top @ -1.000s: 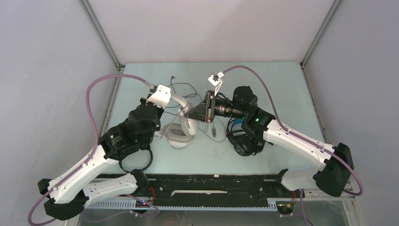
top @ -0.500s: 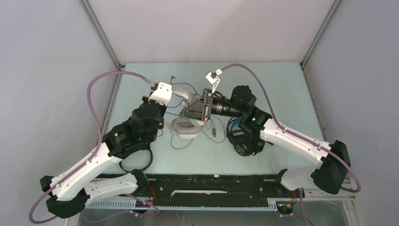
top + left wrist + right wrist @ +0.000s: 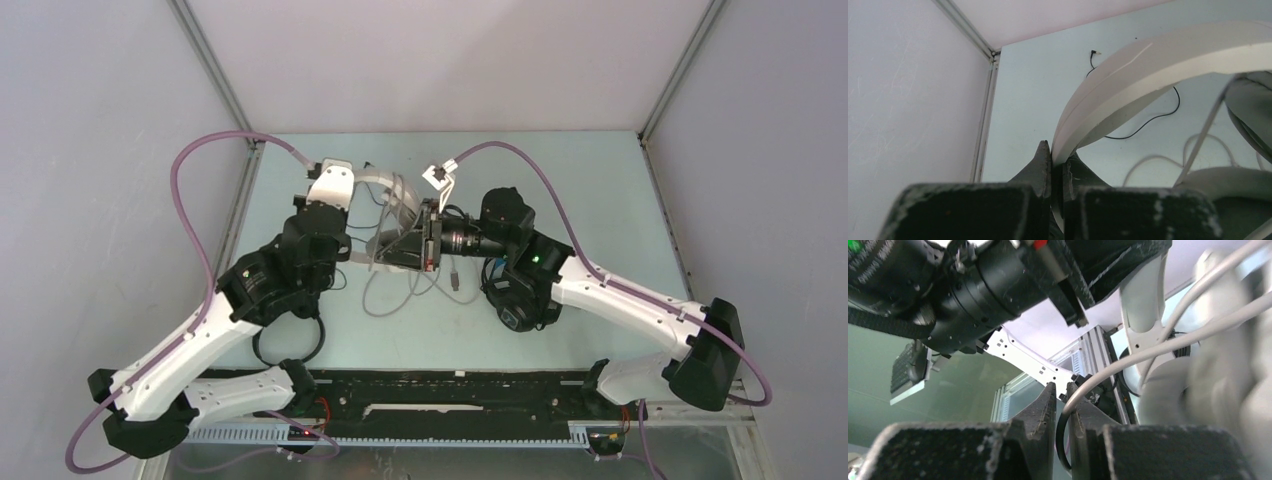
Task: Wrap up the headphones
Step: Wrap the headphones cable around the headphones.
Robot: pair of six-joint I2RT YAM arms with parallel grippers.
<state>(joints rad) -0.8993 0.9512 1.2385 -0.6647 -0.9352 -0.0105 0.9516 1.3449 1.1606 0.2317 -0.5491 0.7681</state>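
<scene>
The white-grey headphones [image 3: 388, 188] hang lifted off the table. My left gripper [image 3: 365, 192] is shut on their headband [image 3: 1158, 55], which is pinched between its fingertips [image 3: 1044, 155]. Their grey cable [image 3: 385, 290] trails in loops to the table. My right gripper [image 3: 392, 250] is at the ear cups, jaws slightly apart, and the grey cable [image 3: 1128, 362] passes between them against one finger. The bulky black headphones [image 3: 515, 300] with blue accents lie under my right arm. The slim black headphones [image 3: 288, 345] lie under my left arm, their thin black cable [image 3: 1143, 120] on the table behind.
Grey enclosure walls and metal posts [image 3: 215, 75] close in the table on the left, back and right. A black rail [image 3: 450, 385] runs along the near edge between the arm bases. A small grey plug [image 3: 455, 280] rests mid-table.
Both grippers have moved only a little, keeping the white-grey headphones up off the table. The right jaws have eased apart around the cable.
</scene>
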